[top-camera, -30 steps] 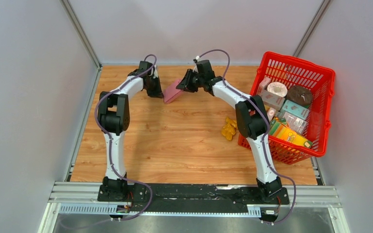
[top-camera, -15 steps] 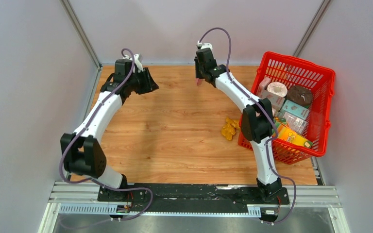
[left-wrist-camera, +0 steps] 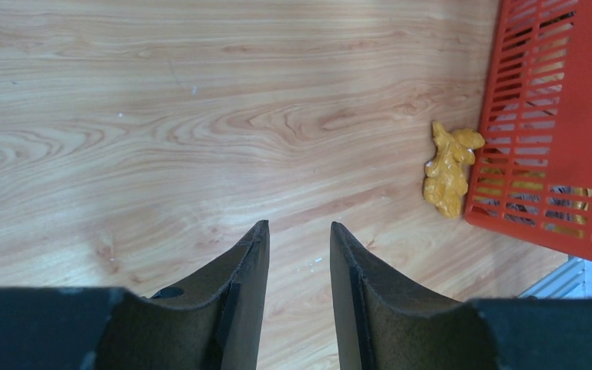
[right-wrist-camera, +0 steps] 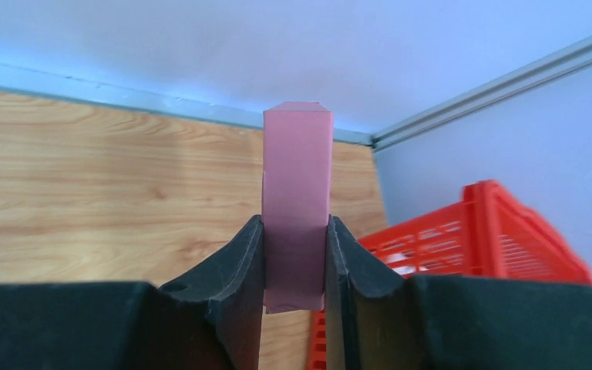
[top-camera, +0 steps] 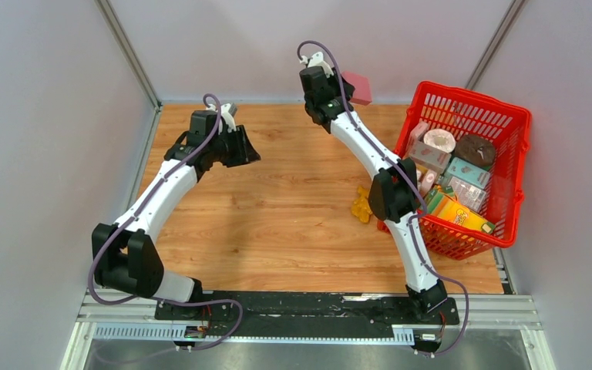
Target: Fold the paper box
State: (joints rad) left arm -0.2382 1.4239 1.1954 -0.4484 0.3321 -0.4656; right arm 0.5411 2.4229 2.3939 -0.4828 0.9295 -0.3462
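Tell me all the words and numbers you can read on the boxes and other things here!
No text can be read in any view.
On the cartons in the red basket: coloured print, but any lettering is too small and blurred to read.
On the pink box held in the right end effector: plain, no writing on the faces that show.
On the yellow lump: no writing.

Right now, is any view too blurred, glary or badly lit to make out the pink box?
Top external: evenly lit, sharp, faint shadows only. Left wrist: wood grain of the table crisp, no glare. Right wrist: the paper box is clear in the right gripper; the wall behind has a bluish cast and the red basket is slightly soft.
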